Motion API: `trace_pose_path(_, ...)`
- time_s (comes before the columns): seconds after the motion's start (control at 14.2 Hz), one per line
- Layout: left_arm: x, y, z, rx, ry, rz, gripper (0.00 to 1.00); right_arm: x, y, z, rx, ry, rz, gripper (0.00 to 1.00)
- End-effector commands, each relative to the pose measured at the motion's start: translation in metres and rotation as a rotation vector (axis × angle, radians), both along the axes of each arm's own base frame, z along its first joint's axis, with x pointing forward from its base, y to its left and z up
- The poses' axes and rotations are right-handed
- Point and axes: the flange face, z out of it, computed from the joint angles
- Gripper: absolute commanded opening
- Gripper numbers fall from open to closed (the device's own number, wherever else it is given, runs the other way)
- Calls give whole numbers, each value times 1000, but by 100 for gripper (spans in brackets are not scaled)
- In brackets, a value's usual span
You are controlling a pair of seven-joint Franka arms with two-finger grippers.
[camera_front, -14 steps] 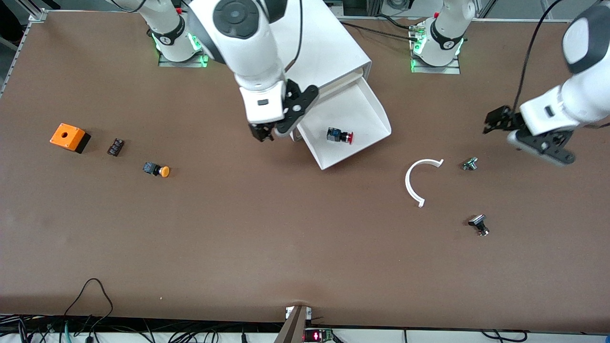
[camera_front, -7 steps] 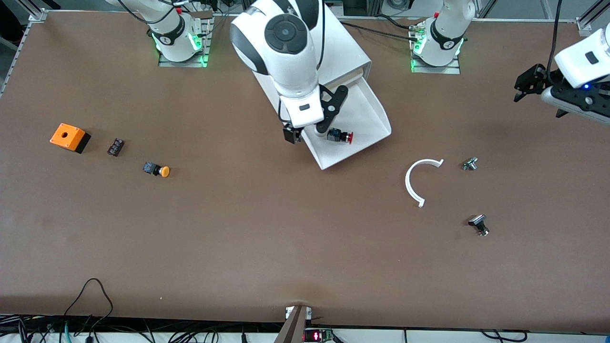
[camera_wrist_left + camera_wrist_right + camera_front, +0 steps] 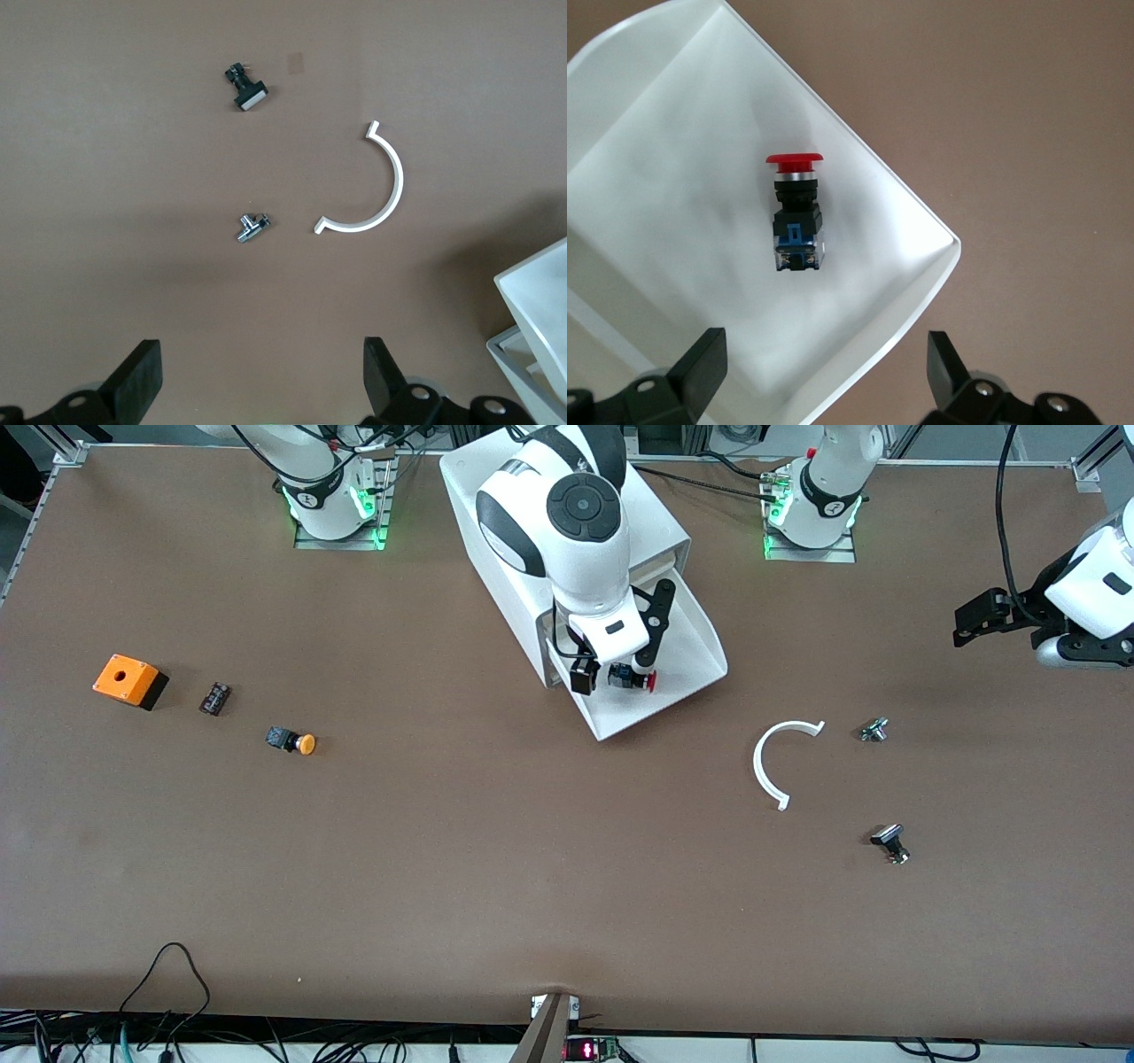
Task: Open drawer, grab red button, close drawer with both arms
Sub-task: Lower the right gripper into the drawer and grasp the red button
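The drawer (image 3: pixel 702 640) stands pulled out of the white cabinet (image 3: pixel 492 487), a shallow white tray. The red-capped button (image 3: pixel 633 679) lies on its side in it, untouched. My right gripper (image 3: pixel 614 670) hangs open over the drawer, well above the button. In the right wrist view the button (image 3: pixel 796 223) lies on the tray floor (image 3: pixel 664 186), ahead of the open right gripper (image 3: pixel 824 372). My left gripper (image 3: pixel 974 616) is open and empty, up over the table at the left arm's end. In the left wrist view it (image 3: pixel 261 372) is over bare table, with a drawer corner (image 3: pixel 536 288) at the edge.
A white C-shaped piece (image 3: pixel 778 766), a small metal part (image 3: pixel 873 730) and a black part (image 3: pixel 890 843) lie toward the left arm's end. An orange box (image 3: pixel 129 680), a small black block (image 3: pixel 213 698) and an orange-capped button (image 3: pixel 291 740) lie toward the right arm's end.
My right gripper has moved from beside the drawer to over it, above the red button. My left gripper has swung farther toward the left arm's end of the table.
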Motion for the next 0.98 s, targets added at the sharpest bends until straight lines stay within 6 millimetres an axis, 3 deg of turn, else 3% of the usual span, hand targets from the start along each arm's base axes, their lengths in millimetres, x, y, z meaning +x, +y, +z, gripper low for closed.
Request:
trace_pose_path(0.0, 7, 13, 6, -20, -18, 32, 100, 3, 5, 2, 14, -13, 33, 100)
trace_pose_path(0.35, 23, 20, 5, -27, -69, 39, 100, -11, 26, -10, 33, -29, 49, 100)
trace_pose_path(0.49, 24, 15, 7, -29, -68, 30, 100, -16, 32, -16, 27, -21, 20, 100)
trace_pose_path(0.91, 24, 12, 7, -29, -67, 31, 100, -22, 46, -62, 3, -20, 28, 100)
